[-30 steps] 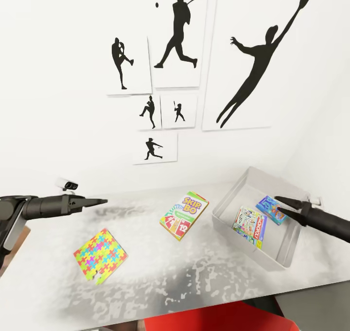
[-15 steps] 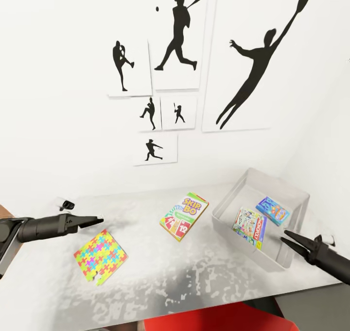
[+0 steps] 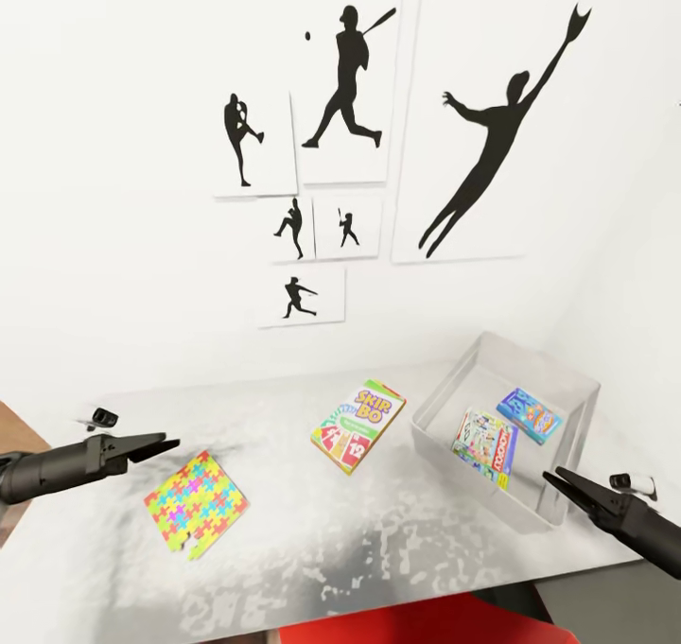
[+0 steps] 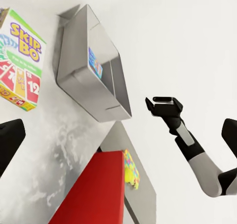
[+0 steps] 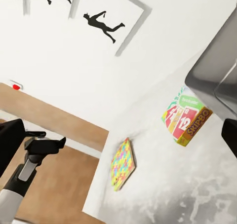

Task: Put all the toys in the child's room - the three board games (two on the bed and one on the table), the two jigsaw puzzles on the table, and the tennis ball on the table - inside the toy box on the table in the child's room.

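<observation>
**Two games binned, Skip-Bo and a puzzle left on the table**

Status from where I stood:

- Toy box (image 3: 558, 393), right of centre in the head view: grey, shallow, sloping walls. Two flat printed boxes lay inside it, a white and red board game (image 3: 485, 443) and a light blue one (image 3: 530, 414).
- Skip-Bo box (image 3: 357, 424): on the table (image 3: 378, 549), middle of frame, just left of the toy box, not touching it. Thin glossy card, green, yellow and red.
- Jigsaw puzzle (image 3: 195, 502): lower left, flat on the mottled white tabletop. Squarish slab, bright interlocking pieces.
- A second multicoloured slab (image 4: 130, 168) showed in the left wrist view beside something red; I couldn't tell what it rested on.
- Tennis ball: couldn't pick it out.

Judgement: roughly a third done; at least the Skip-Bo and one puzzle remained.

Grippers:
- Left gripper (image 3: 156, 444), lower left, above the table just beyond the puzzle, fingers wide open, holding nothing.
- Right gripper (image 3: 558, 479), lower right at the toy box's near wall, fingers wide open, holding nothing.
</observation>
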`<state>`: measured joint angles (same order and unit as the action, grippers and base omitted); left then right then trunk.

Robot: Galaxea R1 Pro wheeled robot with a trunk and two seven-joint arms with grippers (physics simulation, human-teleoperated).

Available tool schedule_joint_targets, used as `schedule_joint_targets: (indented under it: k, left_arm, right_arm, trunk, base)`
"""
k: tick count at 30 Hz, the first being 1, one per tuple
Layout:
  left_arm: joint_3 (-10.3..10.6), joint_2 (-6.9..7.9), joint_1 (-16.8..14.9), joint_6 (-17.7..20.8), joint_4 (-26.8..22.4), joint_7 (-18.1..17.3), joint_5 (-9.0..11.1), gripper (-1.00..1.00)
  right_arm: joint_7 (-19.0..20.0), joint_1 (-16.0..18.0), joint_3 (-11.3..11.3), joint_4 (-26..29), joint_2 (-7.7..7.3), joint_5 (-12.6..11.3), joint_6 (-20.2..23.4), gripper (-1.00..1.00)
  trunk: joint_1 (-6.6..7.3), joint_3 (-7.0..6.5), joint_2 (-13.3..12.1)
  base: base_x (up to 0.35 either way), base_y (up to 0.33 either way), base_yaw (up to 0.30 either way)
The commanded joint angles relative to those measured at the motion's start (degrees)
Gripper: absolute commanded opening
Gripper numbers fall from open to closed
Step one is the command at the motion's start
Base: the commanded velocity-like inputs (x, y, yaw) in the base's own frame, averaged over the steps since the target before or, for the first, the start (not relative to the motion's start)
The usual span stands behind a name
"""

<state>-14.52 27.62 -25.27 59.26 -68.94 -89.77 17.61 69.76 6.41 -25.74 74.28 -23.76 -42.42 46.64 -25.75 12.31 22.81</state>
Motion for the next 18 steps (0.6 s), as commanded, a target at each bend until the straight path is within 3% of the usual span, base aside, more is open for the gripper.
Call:
schedule_joint_targets:
  k: [1,18]
  left_arm:
    - [-0.19,-0.03,0.15,0.60,-0.04,-0.23,-0.03,1.00]
    - [-0.52,-0.51,0.48,0.51,0.04,-0.23,-0.34,1.00]
  right_arm:
    - [0.13,0.00,-0.01,0.28,0.03,-0.21,0.31,1.00]
    - [0.56,-0.08,-0.01,0.69,0.71,-0.05,0.09,1.00]
  trunk:
    - [-0.04,0.04,0.11]
    - [-0.04,-0.47,0.11]
  base:
    - [0.000,0.000,0.000]
    - [0.000,0.000,0.000]
